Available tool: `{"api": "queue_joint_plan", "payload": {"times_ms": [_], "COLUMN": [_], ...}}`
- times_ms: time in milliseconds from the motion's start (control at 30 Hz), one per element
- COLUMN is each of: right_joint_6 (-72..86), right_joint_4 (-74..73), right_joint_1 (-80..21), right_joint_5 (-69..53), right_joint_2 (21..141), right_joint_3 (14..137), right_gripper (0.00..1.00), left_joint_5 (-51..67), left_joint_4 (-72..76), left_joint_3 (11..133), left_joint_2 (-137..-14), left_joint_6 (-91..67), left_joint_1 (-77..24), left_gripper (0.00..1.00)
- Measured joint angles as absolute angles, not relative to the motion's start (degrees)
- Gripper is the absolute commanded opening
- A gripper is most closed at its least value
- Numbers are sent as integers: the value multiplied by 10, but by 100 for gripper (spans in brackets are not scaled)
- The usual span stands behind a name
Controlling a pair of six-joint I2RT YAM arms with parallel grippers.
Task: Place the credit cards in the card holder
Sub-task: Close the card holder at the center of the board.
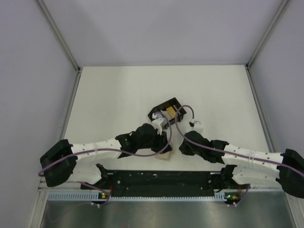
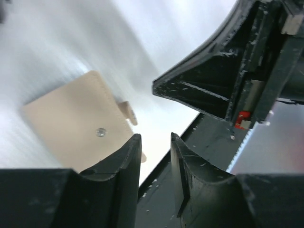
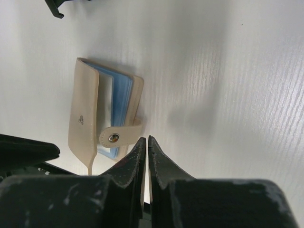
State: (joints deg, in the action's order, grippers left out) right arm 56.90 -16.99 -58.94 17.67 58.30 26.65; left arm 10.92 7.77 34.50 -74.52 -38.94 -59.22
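The tan card holder (image 3: 83,111) lies on the white table with its flaps slightly apart, and a light blue card (image 3: 123,92) shows inside it. Its snap strap reaches across the open side. My right gripper (image 3: 145,139) has its jaws pressed almost together, tips just right of the strap, with nothing visibly between them. My left gripper (image 2: 156,140) is open and empty, just above the holder (image 2: 71,123). In the top view the holder (image 1: 164,157) peeks out between the left gripper (image 1: 164,141) and the right gripper (image 1: 182,148). A yellow-orange card (image 1: 169,112) lies in the black tray.
The black square tray (image 1: 154,114) stands just behind the two grippers. The black base rail (image 1: 156,179) runs along the near table edge, close to the holder. The right arm (image 2: 228,80) fills the upper right of the left wrist view. Grey walls enclose the table.
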Motion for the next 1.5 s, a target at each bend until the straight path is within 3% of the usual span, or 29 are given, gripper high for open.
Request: {"api": "queue_joint_plan", "payload": {"times_ms": [333,567,1500], "right_joint_6": [572,573,551], "right_joint_4": [-144,-130,-94], "right_joint_1": [-587,-587,-587], "right_joint_5": [157,148,126], "right_joint_2": [618,644,669], "right_joint_3": [267,267,275], "right_gripper": [4,4,2], "left_joint_5": [-3,-3,25], "left_joint_4": [-19,10,90], "left_joint_3": [347,318,315], "left_joint_2": [-747,-786,-828], "left_joint_6": [-364,-364,-378], "left_joint_1": [-592,-591,-590], "left_gripper": [30,23,16]}}
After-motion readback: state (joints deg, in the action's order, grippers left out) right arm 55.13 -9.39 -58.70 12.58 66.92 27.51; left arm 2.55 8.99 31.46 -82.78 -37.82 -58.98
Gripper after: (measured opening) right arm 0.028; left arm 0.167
